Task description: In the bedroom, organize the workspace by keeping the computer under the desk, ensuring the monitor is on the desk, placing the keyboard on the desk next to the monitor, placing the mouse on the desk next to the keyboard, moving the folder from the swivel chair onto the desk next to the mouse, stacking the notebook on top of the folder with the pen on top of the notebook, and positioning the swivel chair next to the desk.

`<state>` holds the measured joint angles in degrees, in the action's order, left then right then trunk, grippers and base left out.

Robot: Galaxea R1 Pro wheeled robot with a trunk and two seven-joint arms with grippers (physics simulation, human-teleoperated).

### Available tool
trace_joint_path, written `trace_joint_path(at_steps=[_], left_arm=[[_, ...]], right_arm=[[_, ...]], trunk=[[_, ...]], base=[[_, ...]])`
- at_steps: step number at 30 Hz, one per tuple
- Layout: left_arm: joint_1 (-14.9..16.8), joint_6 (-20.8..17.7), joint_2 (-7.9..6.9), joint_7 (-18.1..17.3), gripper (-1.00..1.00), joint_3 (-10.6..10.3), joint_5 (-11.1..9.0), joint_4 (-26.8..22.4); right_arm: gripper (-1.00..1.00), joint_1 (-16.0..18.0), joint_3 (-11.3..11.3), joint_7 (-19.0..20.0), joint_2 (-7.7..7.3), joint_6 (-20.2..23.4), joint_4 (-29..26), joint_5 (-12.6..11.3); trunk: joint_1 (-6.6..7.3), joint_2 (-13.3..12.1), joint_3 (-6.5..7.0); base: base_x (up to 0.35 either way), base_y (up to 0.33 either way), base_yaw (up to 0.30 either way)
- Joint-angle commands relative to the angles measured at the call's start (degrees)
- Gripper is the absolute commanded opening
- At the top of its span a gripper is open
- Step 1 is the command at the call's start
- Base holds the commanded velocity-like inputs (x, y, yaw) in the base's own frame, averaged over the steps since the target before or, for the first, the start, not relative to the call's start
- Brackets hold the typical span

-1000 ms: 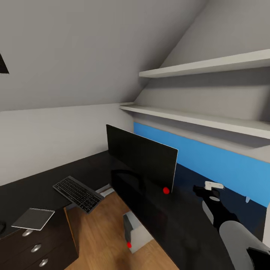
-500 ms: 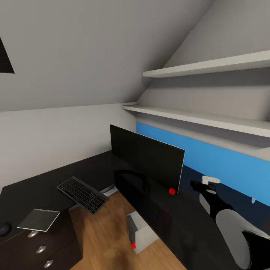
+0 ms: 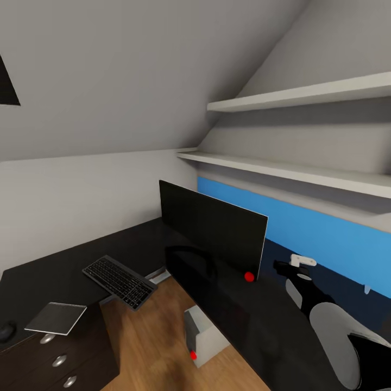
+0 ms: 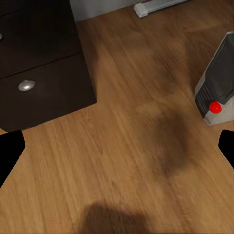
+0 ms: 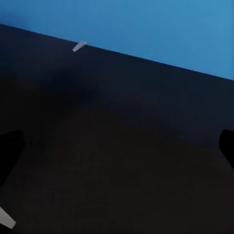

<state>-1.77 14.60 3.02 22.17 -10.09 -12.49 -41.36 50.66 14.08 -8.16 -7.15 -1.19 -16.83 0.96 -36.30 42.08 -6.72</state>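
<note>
the keyboard looks light, stiff and slim, and overhangs the tabletop edge, so that free end is best pinched. it lies well apart from the right claw, beyond the monitor. both claws' fingers stand apart, holding nothing.

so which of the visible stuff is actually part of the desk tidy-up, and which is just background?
Job items:
desk
monitor
keyboard
notebook
mouse
computer, on the floor under the desk
pen, likely, pale stick by the blue wall strip

Just there:
wall shelves
blue wall strip
wood floor
</note>
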Motion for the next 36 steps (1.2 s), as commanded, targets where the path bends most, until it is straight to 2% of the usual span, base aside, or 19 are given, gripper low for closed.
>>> trace_joint_path(at_steps=[1, 28, 31, 36], left_arm=[[0.01, 0.25, -0.04, 0.27, 1.00, -0.30, -0.60, -0.09], [0.01, -0.72, -0.02, 0.46, 1.00, -0.28, -0.70, 0.20], [0.01, -2.62, -0.03, 0.52, 1.00, -0.28, -0.75, 0.31], [0.01, -8.42, -0.04, 0.45, 1.00, -0.28, -0.85, 0.37]], right_arm=[[1.00, 0.05, 0.17, -0.06, 0.02, -0.12, 0.04, 0.10], [1.00, 0.05, 0.25, -0.11, -0.14, -0.27, 0.09, 0.18], [1.00, 0.05, 0.25, -0.10, -0.14, -0.29, 0.12, 0.18], [1.00, 0.05, 0.24, -0.10, -0.07, -0.30, 0.13, 0.18]], trunk=[[-0.24, 0.49, -0.27], [-6.17, 11.32, -5.12], [-6.83, 12.52, -5.65], [-7.93, 14.53, -6.55]], base=[[0.000, 0.000, -0.001], [0.000, 0.000, 0.000], [0.000, 0.000, 0.000], [0.000, 0.000, 0.000]])
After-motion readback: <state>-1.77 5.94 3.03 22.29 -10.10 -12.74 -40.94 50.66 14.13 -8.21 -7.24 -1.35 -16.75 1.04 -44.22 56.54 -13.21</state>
